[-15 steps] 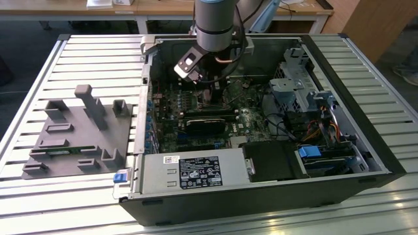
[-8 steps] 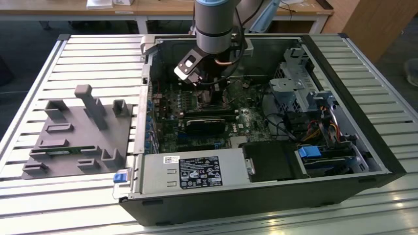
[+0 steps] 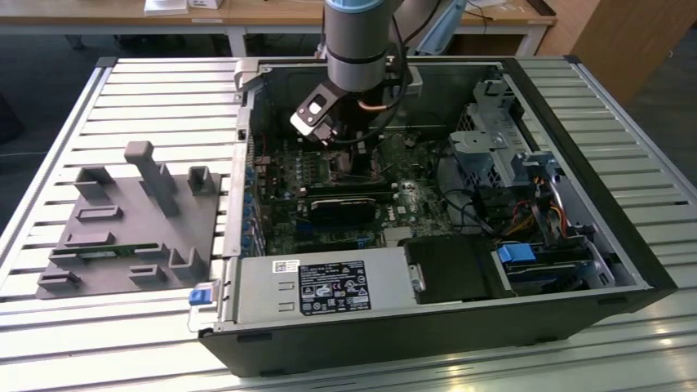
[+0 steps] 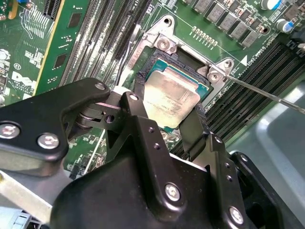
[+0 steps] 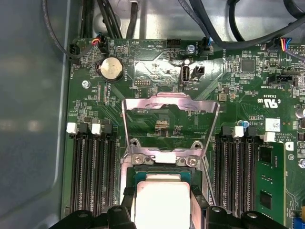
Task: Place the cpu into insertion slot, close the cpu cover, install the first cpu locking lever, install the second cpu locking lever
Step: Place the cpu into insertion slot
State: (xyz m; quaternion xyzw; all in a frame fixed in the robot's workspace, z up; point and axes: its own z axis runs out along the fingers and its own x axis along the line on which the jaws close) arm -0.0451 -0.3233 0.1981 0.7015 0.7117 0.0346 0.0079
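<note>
On a slatted metal worktop [image 3: 163, 98], an open black computer case [image 3: 436, 335] lies on its side, spanning the middle and the half toward the exterior view's right. A grey fixture block [image 3: 130, 220] sits near the edge toward the exterior view's left. The grey robot arm [image 3: 354, 41] reaches down into the case over the green motherboard [image 5: 228, 95].

In the first wrist view, the cpu cover [image 5: 169, 99] stands swung open beyond the insertion slot [image 5: 162, 160]. The tool [image 4: 167, 109] is set narrow, and its black fingers [image 4: 139, 102] press against two opposite edges of the cpu [image 4: 171, 98], holding it. The cpu sits within the slot's silver rim, level with the board. A thin metal locking lever [image 4: 267, 93] angles away from one corner of the slot, unlatched.
</note>
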